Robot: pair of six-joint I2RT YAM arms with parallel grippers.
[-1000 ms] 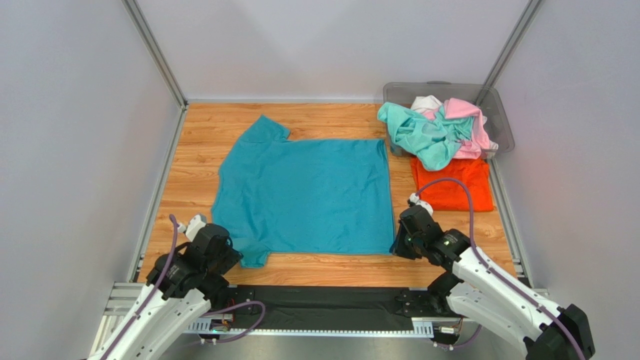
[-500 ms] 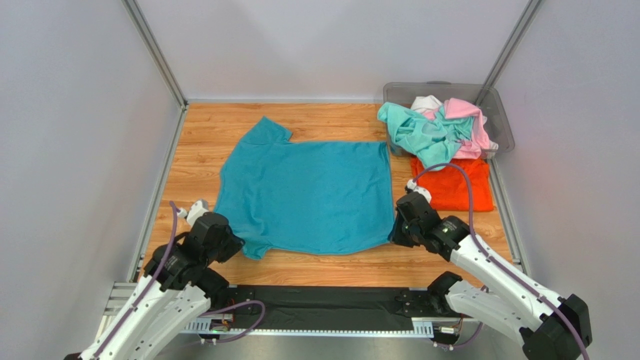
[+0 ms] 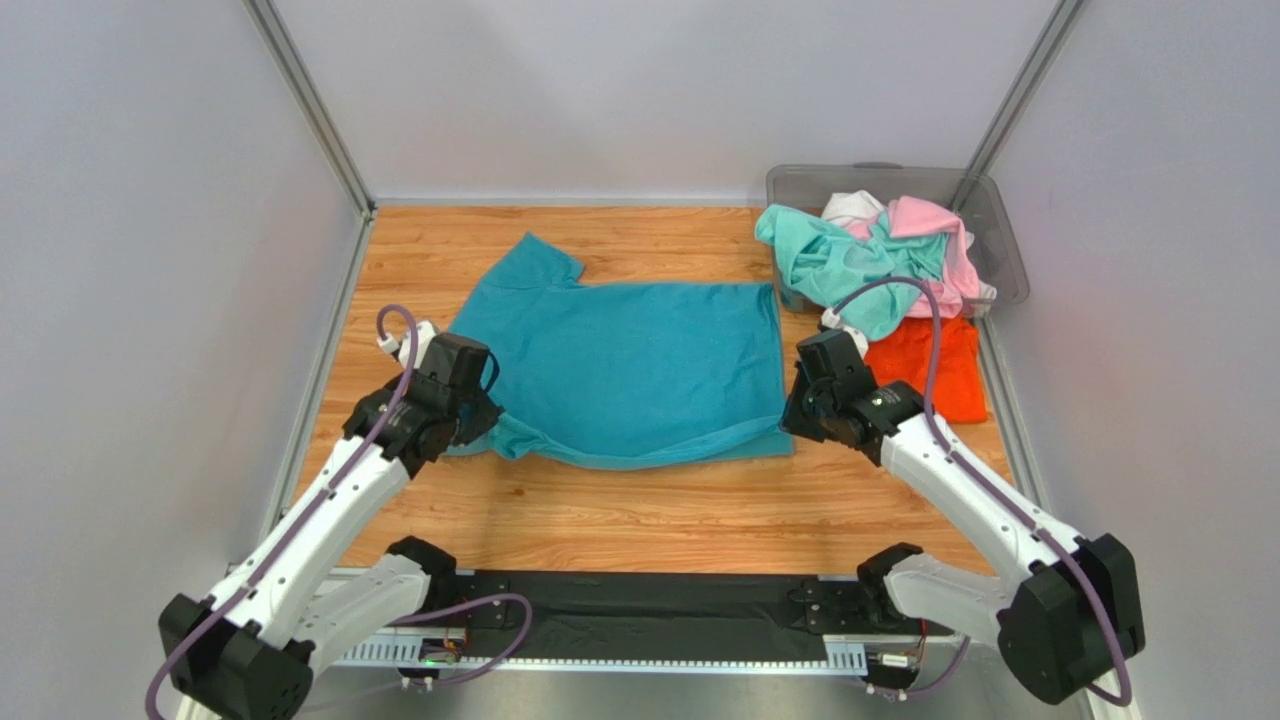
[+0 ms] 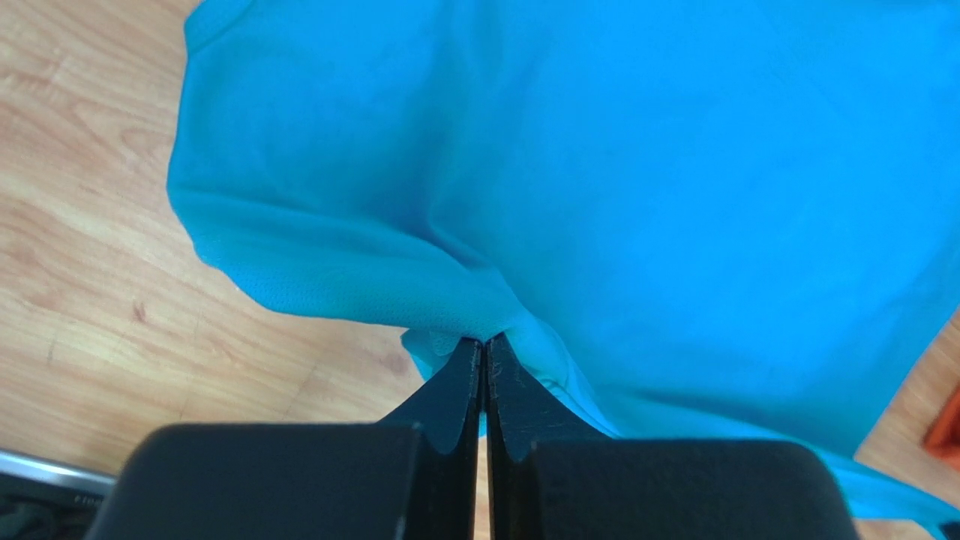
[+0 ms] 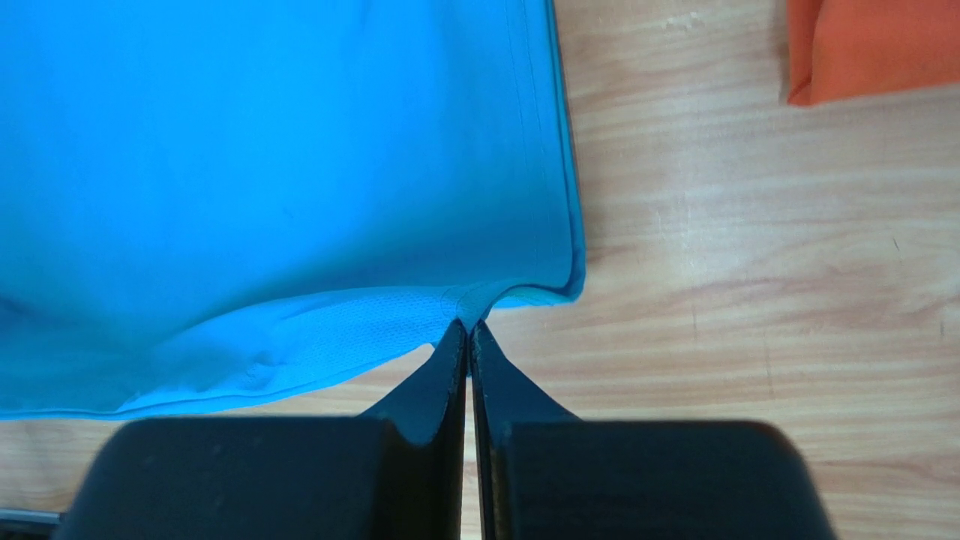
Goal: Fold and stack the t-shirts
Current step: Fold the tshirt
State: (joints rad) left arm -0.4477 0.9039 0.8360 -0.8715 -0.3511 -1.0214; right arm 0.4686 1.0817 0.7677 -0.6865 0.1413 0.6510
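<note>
The teal-blue t-shirt (image 3: 631, 360) lies spread on the wooden table, its near part lifted and carried over toward the far side. My left gripper (image 3: 484, 420) is shut on its near left edge; in the left wrist view the cloth (image 4: 631, 169) bunches at the closed fingertips (image 4: 485, 343). My right gripper (image 3: 792, 425) is shut on the near right corner, where the hem (image 5: 338, 326) is pinched at the tips (image 5: 468, 329). A folded orange t-shirt (image 3: 932, 368) lies to the right. Mint-green (image 3: 834, 267), pink (image 3: 935, 240) and white (image 3: 851, 204) t-shirts are heaped in the bin.
A grey translucent bin (image 3: 992, 203) stands at the back right corner. Metal rails (image 3: 308, 405) and grey walls border the wooden table (image 3: 661, 510). The orange shirt's corner shows in the right wrist view (image 5: 868, 45).
Both grippers have moved away from the table's near edge toward the far side, pulling the teal-blue shirt's near hem with them; the visible shirt has grown shorter front to back.
</note>
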